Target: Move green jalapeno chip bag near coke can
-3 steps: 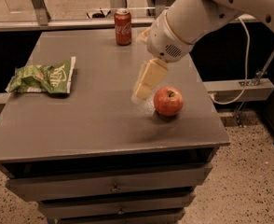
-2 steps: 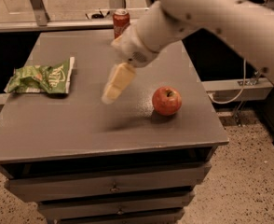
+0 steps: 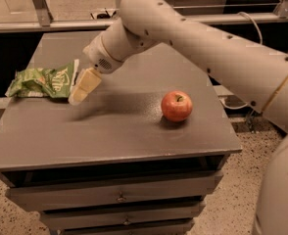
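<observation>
The green jalapeno chip bag [image 3: 42, 81] lies flat at the left edge of the grey cabinet top [image 3: 109, 126], shiny and wrinkled with white lettering. My gripper [image 3: 81, 93] hangs just above the surface at the bag's right end, its cream fingers [image 3: 85, 84] pointing down and left, close to the bag's white edge. The coke can is hidden behind my arm [image 3: 193, 38], which crosses the back of the top.
A red apple [image 3: 176, 105] sits right of centre on the cabinet top. Drawers [image 3: 119, 196] run below the front edge. A metal rail [image 3: 46, 26] runs behind the cabinet, and a cable [image 3: 254, 23] hangs at the back right.
My arm has swung left across the top, carrying the gripper from beside the apple to the chip bag's right end. The arm now covers the coke can.
</observation>
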`<action>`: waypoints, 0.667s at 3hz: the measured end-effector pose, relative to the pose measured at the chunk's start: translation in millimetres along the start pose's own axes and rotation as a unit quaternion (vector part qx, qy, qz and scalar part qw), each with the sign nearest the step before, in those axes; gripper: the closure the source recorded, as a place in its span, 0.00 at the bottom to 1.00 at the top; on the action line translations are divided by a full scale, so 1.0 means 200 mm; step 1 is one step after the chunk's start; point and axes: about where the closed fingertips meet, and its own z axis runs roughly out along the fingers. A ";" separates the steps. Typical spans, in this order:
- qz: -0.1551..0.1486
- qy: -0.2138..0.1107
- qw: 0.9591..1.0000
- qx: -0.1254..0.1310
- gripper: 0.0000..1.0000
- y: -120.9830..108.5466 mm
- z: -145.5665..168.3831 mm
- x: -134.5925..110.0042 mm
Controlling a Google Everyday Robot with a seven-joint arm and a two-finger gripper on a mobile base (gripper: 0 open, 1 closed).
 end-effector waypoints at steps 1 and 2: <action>0.012 -0.042 0.999 -0.012 0.00 -0.08 0.25 -0.15; 0.016 -0.062 0.998 -0.019 0.00 -0.09 0.37 -0.23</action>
